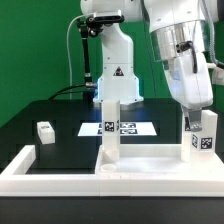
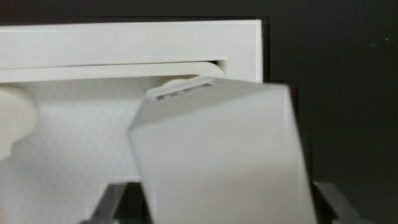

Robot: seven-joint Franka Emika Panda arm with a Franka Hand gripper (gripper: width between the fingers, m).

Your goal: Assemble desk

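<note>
The white desk top [image 1: 140,165] lies at the front of the table with its raised rim up. One white leg [image 1: 110,122] stands upright on its corner at the exterior view's left. My gripper [image 1: 198,116] is shut on a third tagged white leg [image 1: 205,140] and holds it upright over the top's corner at the exterior view's right. In the wrist view that leg [image 2: 222,140] fills the space between my gripper's [image 2: 221,212] dark fingers [image 2: 118,205], with the desk top [image 2: 107,60] beyond. A fourth leg [image 1: 45,132] lies loose on the black table.
The marker board [image 1: 125,128] lies flat on the black table behind the desk top. A long low white border wall [image 1: 22,165] runs along the front and the exterior view's left. The robot base [image 1: 115,60] stands at the back.
</note>
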